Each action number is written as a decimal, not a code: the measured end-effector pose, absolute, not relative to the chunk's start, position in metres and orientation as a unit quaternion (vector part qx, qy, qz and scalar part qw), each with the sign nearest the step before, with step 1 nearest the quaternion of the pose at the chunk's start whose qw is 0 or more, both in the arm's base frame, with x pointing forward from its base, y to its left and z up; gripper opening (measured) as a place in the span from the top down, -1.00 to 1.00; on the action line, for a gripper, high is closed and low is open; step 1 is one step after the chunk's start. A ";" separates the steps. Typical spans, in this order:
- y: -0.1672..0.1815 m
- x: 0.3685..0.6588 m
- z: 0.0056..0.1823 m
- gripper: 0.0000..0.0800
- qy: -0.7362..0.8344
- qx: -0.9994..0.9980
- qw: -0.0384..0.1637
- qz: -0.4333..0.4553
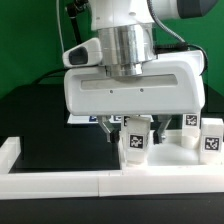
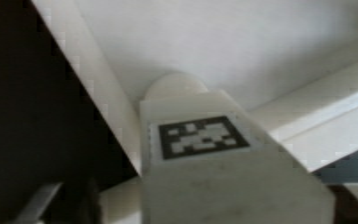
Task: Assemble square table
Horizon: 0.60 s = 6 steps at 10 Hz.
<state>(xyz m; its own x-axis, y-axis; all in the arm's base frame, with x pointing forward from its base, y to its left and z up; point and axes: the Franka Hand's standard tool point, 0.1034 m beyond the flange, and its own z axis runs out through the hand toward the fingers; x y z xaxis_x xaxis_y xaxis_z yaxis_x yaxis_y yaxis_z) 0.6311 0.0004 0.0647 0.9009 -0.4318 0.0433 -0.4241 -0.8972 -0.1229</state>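
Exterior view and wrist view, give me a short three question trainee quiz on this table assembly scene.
1. True or false: the gripper sits above a tagged white leg.
2. On which side of the exterior view do the other legs stand? A left, B right.
3. What is printed on the leg filling the wrist view?

Key: 1 true. 2 B. 3 a black-and-white square tag.

The arm's wide white body hides only part of the square slab (image 1: 180, 152) in the exterior view. In the wrist view a tagged leg (image 2: 202, 150) is blurred and cut off at the edge, and the fingers (image 2: 43, 203) barely show.
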 end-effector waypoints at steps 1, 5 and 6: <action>0.000 0.631 0.065 -0.07 0.218 -0.974 0.054 -0.036; -0.002 0.630 0.063 0.29 0.338 -0.939 0.057 -0.028; -0.002 0.630 0.063 0.29 0.386 -0.920 0.058 -0.024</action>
